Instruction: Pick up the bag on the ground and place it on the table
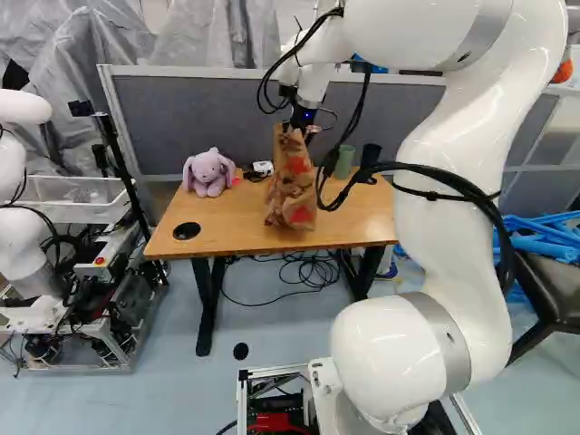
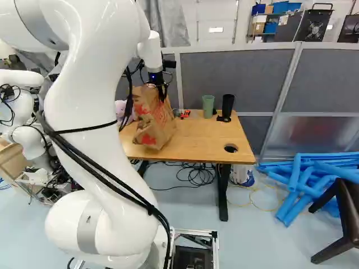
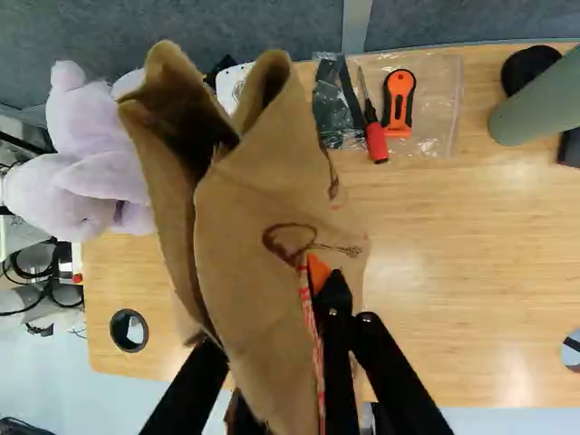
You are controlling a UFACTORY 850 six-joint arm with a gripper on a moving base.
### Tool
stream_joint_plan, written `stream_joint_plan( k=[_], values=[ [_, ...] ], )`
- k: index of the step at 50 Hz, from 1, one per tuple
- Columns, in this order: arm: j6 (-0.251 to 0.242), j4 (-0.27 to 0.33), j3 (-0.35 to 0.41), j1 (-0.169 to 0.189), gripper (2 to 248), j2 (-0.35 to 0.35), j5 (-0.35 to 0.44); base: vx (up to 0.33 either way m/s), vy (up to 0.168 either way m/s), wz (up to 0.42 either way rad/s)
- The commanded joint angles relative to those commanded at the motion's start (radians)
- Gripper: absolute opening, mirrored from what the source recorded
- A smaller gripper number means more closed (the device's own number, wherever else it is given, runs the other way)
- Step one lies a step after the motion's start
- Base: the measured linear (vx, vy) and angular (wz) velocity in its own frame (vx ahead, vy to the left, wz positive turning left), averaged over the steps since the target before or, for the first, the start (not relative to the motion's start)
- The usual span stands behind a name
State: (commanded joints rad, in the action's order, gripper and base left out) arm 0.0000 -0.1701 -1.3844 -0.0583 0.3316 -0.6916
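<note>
Over the table (image 2: 205,134), toward its near edge: brown paper bag (image 1: 292,186), creased, a bit tilted, upper part folded and gaping. Whether its base bears on the wood, cannot tell; it looks very close.

Gripper (image 3: 294,283) drawn most of the way in, bag paper between its fingers. One orange pad (image 3: 317,273) shows against the paper; the opposite fingertip is hidden behind the bag. I read it as a hold on the bag.

Step in hand, my judgement: the set-down. Lifting looks done; what remains is lowering, release and clearing off.

Lower straight and slowly until the base takes the weight. Soft paper will likely buckle rather than push back, so watch for creases spreading low on the sides and stop there. If the base sits near the front edge, ease the bag farther in first. Toward the plush rabbit (image 1: 208,174) room is tight; keep off the screwdriver (image 3: 375,140) and orange cutter (image 3: 399,101) beyond the bag as well. Better wood lies on the side of the green cup (image 2: 208,106), short of it.

Level the bag before letting go; tilted, it may tip. Part the fingers only a little wider than the paper, pause, see it stand, then back out along the gripper's own line so no pad drags a fold.
</note>
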Motion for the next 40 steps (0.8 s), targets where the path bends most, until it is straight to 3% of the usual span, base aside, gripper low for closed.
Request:
stream_joint_plan(
  k=[3,4,8,9,13,14,18,19,24,25,40],
  values=[
    [0.0,0.0,-0.001,0.0,66,0.001,0.0,0.0,0.0,0.0],
    [0.0,0.0,-0.001,0.0,100,0.001,0.0,0.0,0.0,0.0],
    [0.0,0.0,-0.001,0.0,100,0.001,0.0,0.0,0.0,0.0],
    [0.0,0.0,-0.001,0.0,135,0.001,0.0,0.0,0.0,0.0],
    [0.0,0.0,-0.001,0.0,135,0.001,0.0,0.0,0.0,0.0],
    [0.0,0.0,-0.001,0.0,171,0.001,0.0,0.0,0.0,0.0],
    [0.0,0.0,-0.001,0.0,171,0.0,0.0,0.0,0.0,0.0],
    [0.0,0.0,-0.001,0.0,207,-0.002,0.0,0.0,0.0,0.0],
    [0.0,0.0,-0.001,0.0,207,-0.01,0.0,0.0,0.0,0.0],
    [0.0,0.0,-0.001,0.0,243,-0.012,0.0,0.0,0.0,0.0],
    [0.0,0.0,-0.002,0.0,247,-0.045,0.0,0.0,0.0,0.0]
  ],
)
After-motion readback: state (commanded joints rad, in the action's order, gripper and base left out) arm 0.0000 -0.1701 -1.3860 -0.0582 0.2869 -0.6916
